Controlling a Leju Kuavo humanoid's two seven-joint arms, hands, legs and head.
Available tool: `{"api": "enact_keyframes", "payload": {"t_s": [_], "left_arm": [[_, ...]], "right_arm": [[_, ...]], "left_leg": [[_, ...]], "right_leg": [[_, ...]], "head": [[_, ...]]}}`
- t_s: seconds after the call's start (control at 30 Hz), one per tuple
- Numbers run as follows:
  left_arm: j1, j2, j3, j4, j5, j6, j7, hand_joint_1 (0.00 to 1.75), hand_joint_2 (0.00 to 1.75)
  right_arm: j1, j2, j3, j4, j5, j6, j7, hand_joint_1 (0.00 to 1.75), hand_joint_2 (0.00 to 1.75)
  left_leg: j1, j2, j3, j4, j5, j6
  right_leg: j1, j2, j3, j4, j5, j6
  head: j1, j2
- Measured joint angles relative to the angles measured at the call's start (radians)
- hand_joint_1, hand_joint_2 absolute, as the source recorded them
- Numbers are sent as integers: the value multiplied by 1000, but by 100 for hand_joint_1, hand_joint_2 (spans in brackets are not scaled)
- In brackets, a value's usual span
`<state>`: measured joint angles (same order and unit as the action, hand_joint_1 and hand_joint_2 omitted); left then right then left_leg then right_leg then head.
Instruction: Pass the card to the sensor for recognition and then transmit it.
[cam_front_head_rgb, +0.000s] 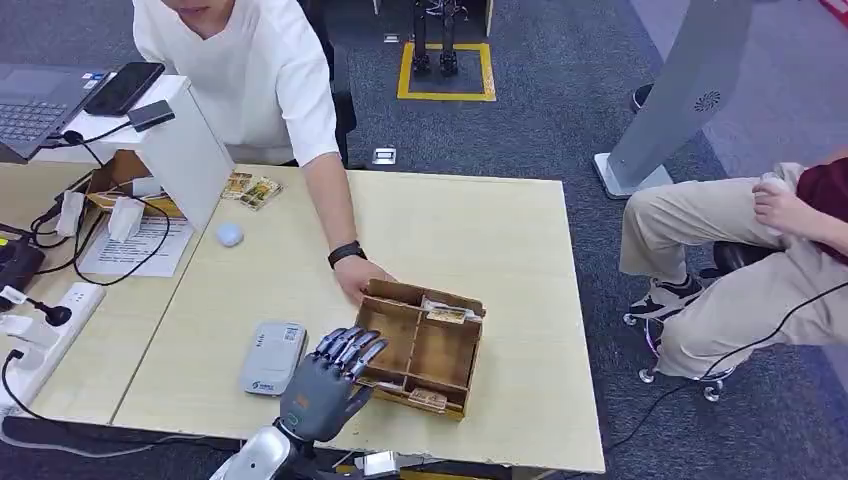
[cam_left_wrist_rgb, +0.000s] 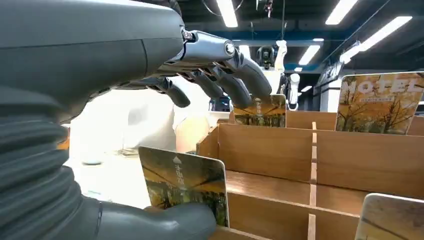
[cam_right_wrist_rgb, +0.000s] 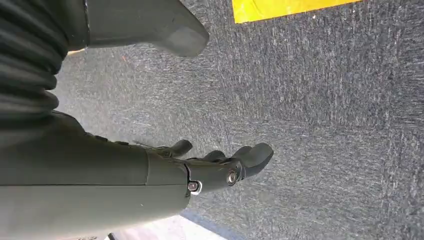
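My left hand (cam_front_head_rgb: 325, 385) hangs over the near left corner of the wooden box (cam_front_head_rgb: 425, 345), fingers (cam_left_wrist_rgb: 235, 82) spread and lightly curved, thumb (cam_left_wrist_rgb: 165, 220) well apart from them. It holds nothing yet. In the left wrist view the card (cam_left_wrist_rgb: 186, 182) I want stands upright on its edge in the near compartment, exactly in the gap between thumb and fingers: the thumb lies just beside its lower edge, maybe touching, I cannot tell, and the fingers are above and beyond its top edge. Its flat face looks toward the palm, so I judge the coming move is only to bring the fingers down and toward the thumb.

The reader (cam_front_head_rgb: 272, 357) lies flat on the table (cam_front_head_rgb: 480, 215), just beside the hand, on the side away from the box.

A person's hand (cam_front_head_rgb: 362, 278) rests at the far corner of the box.

My right hand (cam_right_wrist_rgb: 220, 167) hangs over the carpet, far from everything, fingers stretched out, holding nothing.
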<state>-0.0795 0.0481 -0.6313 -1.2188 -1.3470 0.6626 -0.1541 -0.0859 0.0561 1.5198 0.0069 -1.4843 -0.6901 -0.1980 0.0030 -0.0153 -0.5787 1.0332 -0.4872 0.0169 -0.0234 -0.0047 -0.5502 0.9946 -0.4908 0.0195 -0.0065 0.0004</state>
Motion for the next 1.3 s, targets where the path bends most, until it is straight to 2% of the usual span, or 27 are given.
{"api": "enact_keyframes", "payload": {"t_s": [0.03, 0.07, 0.1, 0.17, 0.73, 1.17, 1.3], "left_arm": [[0, 0, 0, 0, 0, 0, 0, 108, 175], [0, 0, 0, 1, 3, -2, -1, 147, 175], [0, 0, 0, 3, 5, -3, -3, 152, 175], [2, 0, -2, 7, 7, -10, -3, 175, 175], [-5, 2, -26, 42, 3, -56, -2, 175, 175], [-5, 2, -26, 47, 6, -41, 2, 175, 175], [1, 0, -26, 47, 39, 15, -23, 175, 175]], "right_arm": [[0, 0, 0, 0, 0, 0, 0, 0, 175], [0, 0, 1, 0, -2, 0, 0, 0, 175], [0, 0, 2, 0, -3, 0, 0, 0, 175], [0, 0, 3, 0, -4, 0, -1, 0, 175], [-1, 0, 9, 0, -10, 0, -15, 0, 175], [-1, 1, 14, 0, -13, 0, -18, 0, 175], [-1, 2, 14, 0, -20, 0, -19, 0, 175]], "left_leg": [[0, 0, 0, 0, 0, 0], [0, 0, 0, 0, 0, 0], [0, 0, 0, 0, 0, 0], [0, 0, 0, 0, 0, 0], [0, 0, 0, 0, 0, 0], [0, 0, 1, 0, 0, 0], [0, 0, 1, 0, 0, 0]], "right_leg": [[0, 0, 0, 0, 0, 0], [0, 0, 0, 0, 0, 0], [0, 0, 0, 0, 0, 0], [0, 0, 0, 0, 0, 0], [0, 0, 1, 0, 0, 0], [0, 0, 1, 0, 0, 0], [0, 0, 1, 0, 0, 0]], "head": [[0, 0], [0, 0], [0, 0], [0, 0], [0, 0], [0, 0], [0, 0]]}}
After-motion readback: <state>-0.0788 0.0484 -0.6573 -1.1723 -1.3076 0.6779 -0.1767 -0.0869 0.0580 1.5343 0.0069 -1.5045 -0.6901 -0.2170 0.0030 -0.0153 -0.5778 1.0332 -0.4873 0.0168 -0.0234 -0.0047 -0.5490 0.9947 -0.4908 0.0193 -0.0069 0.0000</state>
